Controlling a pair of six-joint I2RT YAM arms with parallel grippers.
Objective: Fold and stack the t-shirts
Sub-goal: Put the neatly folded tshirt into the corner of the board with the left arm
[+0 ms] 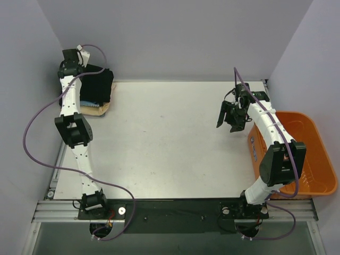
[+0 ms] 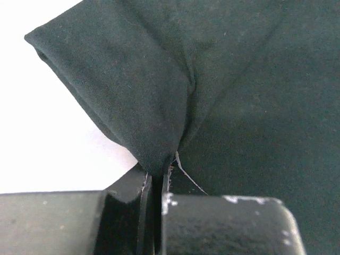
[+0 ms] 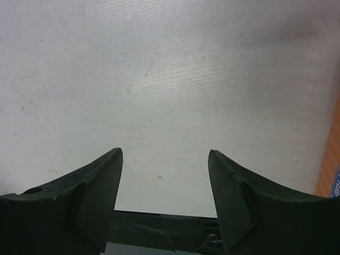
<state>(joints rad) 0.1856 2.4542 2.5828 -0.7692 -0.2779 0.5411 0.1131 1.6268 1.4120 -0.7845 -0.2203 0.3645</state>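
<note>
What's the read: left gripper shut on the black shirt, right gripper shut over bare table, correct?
Not quite: the right gripper is open, jaws apart over the table, per the right wrist view. The left gripper is shut on the black shirt.

text: none legible | labels: none legible | numbers: none legible

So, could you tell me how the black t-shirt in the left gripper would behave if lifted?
Probably floppy: the black t-shirt puckers into soft folds where the left gripper pinches it, so it would likely drape and unfold. It looks thin, so probably light. Lifting might drag the cream shirt beneath it.
</note>
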